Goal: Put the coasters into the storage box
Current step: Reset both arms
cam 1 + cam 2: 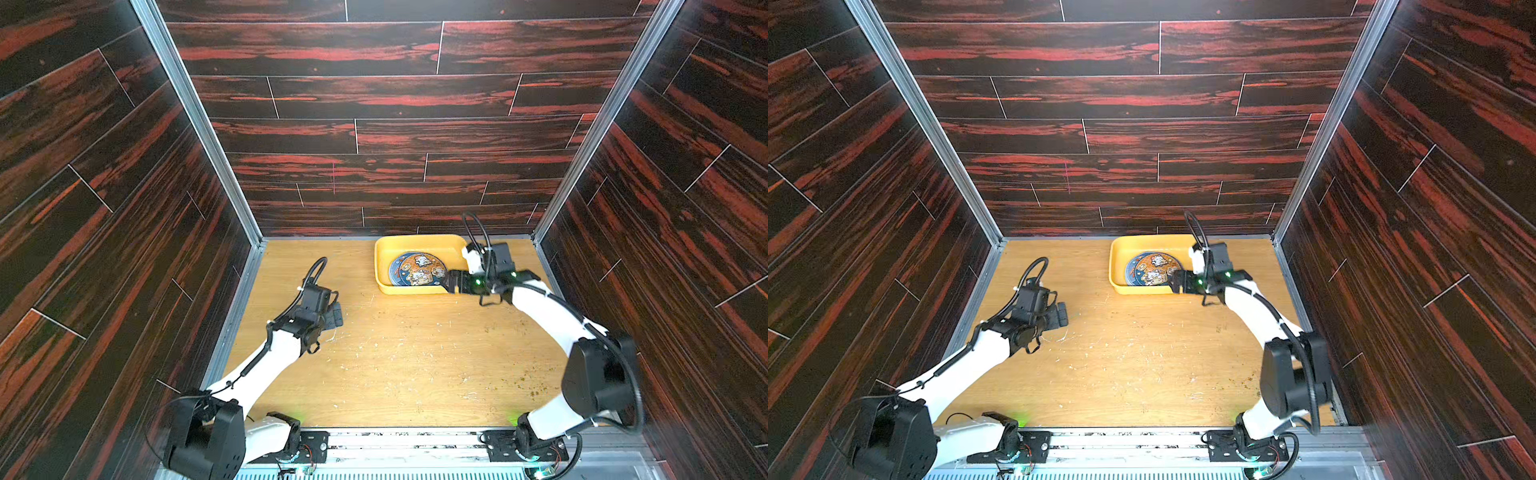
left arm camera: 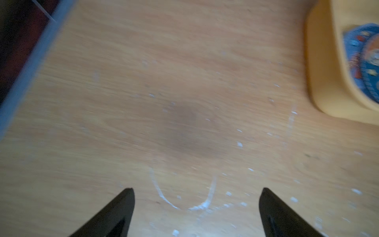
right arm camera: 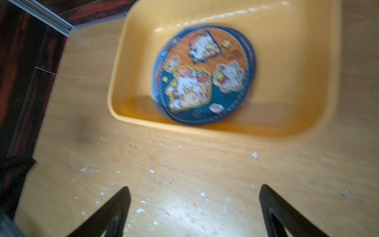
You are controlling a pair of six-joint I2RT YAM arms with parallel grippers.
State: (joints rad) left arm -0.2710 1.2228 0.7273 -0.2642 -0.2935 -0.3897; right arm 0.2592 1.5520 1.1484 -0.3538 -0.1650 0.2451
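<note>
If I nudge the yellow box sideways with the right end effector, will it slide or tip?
Probably slides: the box is low and wide, sitting flat on the wooden table. It looks like thin plastic holding only coasters, so likely light; a gentle push may shift it easily. The coasters lie flat below the rim and should stay inside.

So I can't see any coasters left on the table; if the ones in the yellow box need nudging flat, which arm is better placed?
Right, probably. The right gripper hangs open and empty at the storage box, beside the coasters; the left gripper, also open, is over bare table.
</note>
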